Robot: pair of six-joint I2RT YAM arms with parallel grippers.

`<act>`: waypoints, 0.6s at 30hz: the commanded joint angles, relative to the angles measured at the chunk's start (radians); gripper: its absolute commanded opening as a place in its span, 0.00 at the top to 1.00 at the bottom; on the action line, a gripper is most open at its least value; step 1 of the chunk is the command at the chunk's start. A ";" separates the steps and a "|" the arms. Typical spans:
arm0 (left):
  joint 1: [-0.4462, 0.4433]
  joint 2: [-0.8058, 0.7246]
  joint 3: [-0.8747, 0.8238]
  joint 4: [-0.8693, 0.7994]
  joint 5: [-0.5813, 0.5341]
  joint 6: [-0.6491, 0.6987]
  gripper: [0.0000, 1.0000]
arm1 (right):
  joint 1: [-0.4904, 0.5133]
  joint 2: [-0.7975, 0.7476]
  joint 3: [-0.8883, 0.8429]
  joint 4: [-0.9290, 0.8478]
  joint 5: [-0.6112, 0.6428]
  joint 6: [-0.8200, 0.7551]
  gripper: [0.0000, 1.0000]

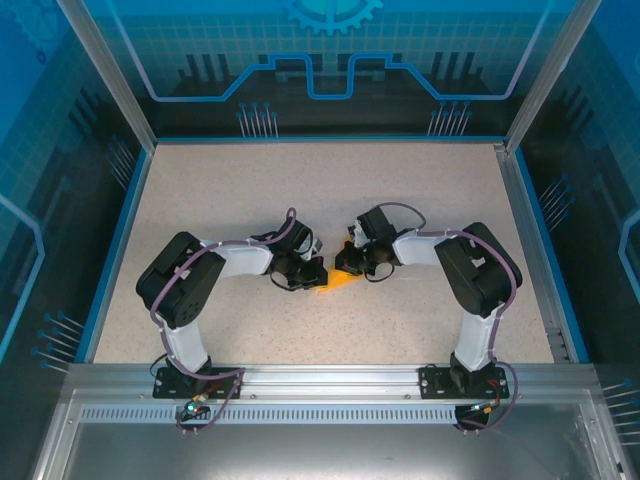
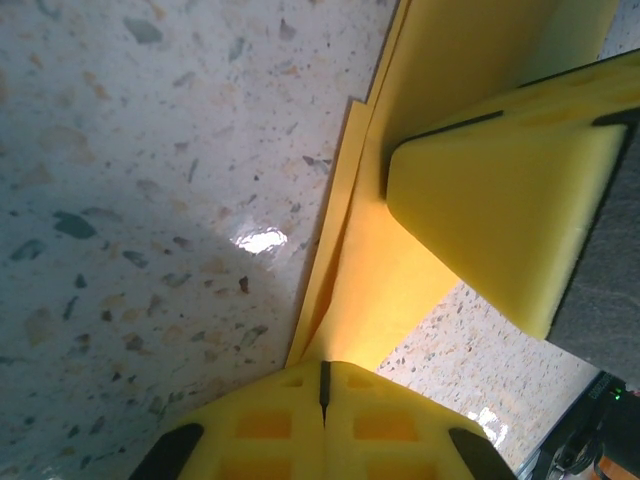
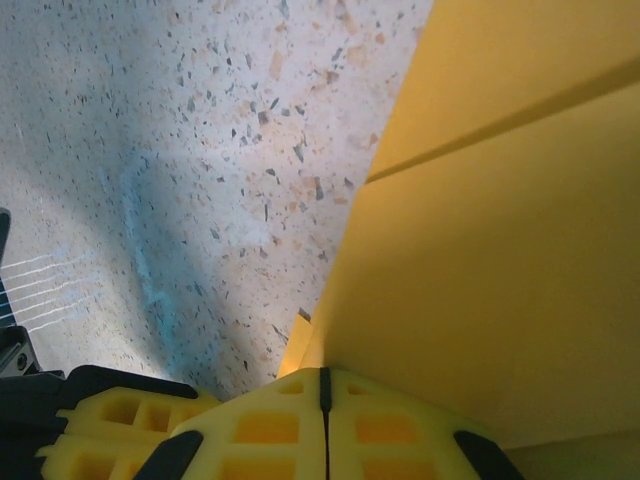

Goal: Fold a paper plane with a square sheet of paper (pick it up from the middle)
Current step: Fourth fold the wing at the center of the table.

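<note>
The paper (image 1: 337, 283), plain orange-yellow and folded into overlapping layers (crisp creases in both wrist views), lies mid-table (image 1: 420, 200). The left gripper (image 2: 322, 385) and right gripper (image 3: 322, 385) flank it, jaws pressed together, tips at its edges; whether either pinches it is unclear.

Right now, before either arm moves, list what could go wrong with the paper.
1. The left gripper and right gripper both look shut on the thin folded orange-yellow paper sheet; pulling apart could tear it.
2. Its layered edges sit offset in the left wrist view, so the crease may set crooked.
3. The grippers are nearly touching above the speckled table and might collide.
</note>
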 commanded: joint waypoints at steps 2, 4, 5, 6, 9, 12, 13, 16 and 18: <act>0.002 0.036 -0.018 -0.119 0.005 0.040 1.00 | 0.002 0.062 0.006 -0.096 0.054 -0.007 0.94; 0.002 0.025 -0.025 -0.120 0.021 0.061 1.00 | 0.001 0.073 0.016 -0.120 0.069 -0.012 0.95; 0.002 0.021 -0.028 -0.123 0.037 0.075 1.00 | 0.001 0.076 0.018 -0.127 0.072 -0.012 0.95; 0.002 0.016 -0.030 -0.127 0.047 0.084 1.00 | 0.001 0.080 0.020 -0.132 0.077 -0.011 0.95; 0.002 0.010 -0.033 -0.158 0.052 0.110 1.00 | -0.001 0.085 0.028 -0.148 0.088 -0.014 0.95; 0.003 -0.003 -0.046 -0.175 0.054 0.118 1.00 | -0.004 0.089 0.033 -0.157 0.095 -0.018 0.95; 0.004 -0.007 -0.050 -0.182 0.052 0.121 1.00 | -0.004 0.090 0.034 -0.160 0.097 -0.020 0.95; 0.005 -0.021 -0.064 -0.198 0.044 0.129 1.00 | -0.005 0.091 0.037 -0.167 0.102 -0.024 0.95; 0.008 -0.033 -0.074 -0.213 0.039 0.135 1.00 | -0.005 0.094 0.040 -0.172 0.104 -0.026 0.95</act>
